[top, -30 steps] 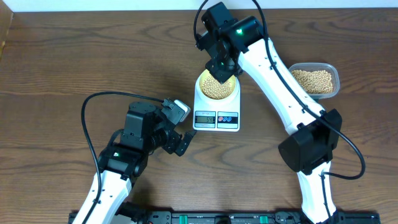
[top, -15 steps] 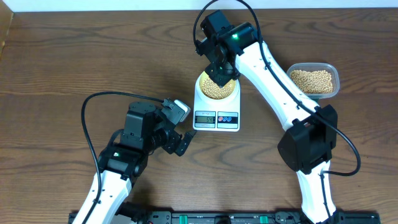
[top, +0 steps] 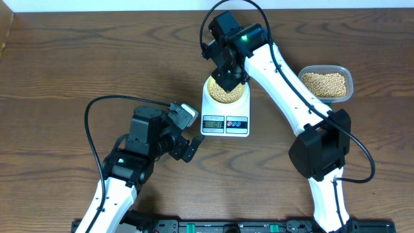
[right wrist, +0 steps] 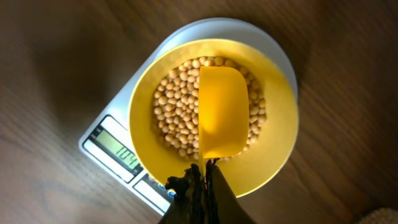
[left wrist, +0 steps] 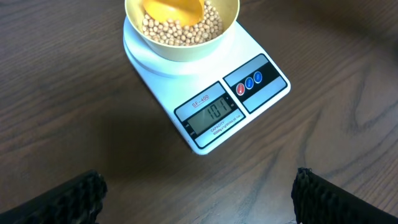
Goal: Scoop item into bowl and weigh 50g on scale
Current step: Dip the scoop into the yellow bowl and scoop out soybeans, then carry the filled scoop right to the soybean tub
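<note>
My right gripper (right wrist: pixel 202 182) is clamped on the handle of a bright yellow plastic measuring spoon (right wrist: pixel 222 118). Its scoop lies over the small round tan beans (right wrist: pixel 173 115) in the shallow pale-yellow bowl (right wrist: pixel 277 140). That bowl sits on the platform of the flat white kitchen scale (left wrist: pixel 264 96), whose small display shows digits. My left gripper (top: pixel 188 133) hovers near the scale's front-left corner, jaws spread wide and empty, and a clear plastic tub (top: pixel 350 90) of more beans stands well apart on the right.
</note>
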`<state>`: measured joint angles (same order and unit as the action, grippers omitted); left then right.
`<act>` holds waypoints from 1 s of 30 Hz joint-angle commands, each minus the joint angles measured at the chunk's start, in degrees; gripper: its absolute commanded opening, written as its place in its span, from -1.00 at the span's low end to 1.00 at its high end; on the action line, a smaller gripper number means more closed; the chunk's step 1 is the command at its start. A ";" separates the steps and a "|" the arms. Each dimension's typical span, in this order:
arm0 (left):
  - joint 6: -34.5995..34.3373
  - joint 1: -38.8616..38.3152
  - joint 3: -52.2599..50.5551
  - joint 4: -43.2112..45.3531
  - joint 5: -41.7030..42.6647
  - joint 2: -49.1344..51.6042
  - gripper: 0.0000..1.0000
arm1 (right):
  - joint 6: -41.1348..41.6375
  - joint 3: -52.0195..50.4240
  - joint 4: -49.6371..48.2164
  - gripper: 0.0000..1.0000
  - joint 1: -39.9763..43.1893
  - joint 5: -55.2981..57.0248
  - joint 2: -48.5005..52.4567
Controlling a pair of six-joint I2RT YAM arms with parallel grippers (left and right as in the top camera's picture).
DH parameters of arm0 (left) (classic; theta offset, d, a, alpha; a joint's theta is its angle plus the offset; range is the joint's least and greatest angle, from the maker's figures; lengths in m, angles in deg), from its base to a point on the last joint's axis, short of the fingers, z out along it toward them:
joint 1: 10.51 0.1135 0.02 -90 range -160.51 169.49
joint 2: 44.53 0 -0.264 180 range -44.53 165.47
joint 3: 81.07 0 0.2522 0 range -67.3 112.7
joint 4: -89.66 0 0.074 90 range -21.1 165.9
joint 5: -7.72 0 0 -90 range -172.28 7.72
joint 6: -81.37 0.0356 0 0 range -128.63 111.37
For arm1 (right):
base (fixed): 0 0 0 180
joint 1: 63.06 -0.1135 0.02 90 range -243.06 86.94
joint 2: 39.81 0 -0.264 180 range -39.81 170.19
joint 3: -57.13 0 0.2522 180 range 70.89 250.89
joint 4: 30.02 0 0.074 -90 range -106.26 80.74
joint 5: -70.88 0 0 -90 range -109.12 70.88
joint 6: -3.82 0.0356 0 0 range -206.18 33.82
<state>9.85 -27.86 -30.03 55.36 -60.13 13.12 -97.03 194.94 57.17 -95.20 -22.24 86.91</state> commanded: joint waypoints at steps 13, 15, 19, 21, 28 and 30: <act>0.79 0.24 0.17 0.04 -0.33 0.07 0.96 | 1.20 -0.42 2.60 -0.98 -0.76 -5.73 0.39; 0.79 0.24 0.17 0.04 -0.33 0.07 0.95 | 1.68 -0.42 2.75 -0.98 0.37 -7.48 0.37; 0.79 0.24 0.17 0.07 -0.33 0.07 0.95 | 1.84 -0.42 2.67 -0.98 2.78 -12.44 0.37; 0.79 0.24 0.17 0.04 -0.33 0.07 0.96 | 1.81 -0.42 2.67 -0.98 4.00 -15.15 0.37; 0.79 0.24 0.17 0.04 -0.33 0.07 0.95 | -0.02 -0.39 2.62 -0.98 8.68 -29.81 0.35; 0.79 0.24 0.17 0.04 -0.33 0.07 0.95 | -0.63 -0.35 2.64 -0.98 10.03 -33.77 0.35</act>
<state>9.85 -27.86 -30.03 55.36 -60.13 13.12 -96.18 194.89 59.75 -86.83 -45.95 86.91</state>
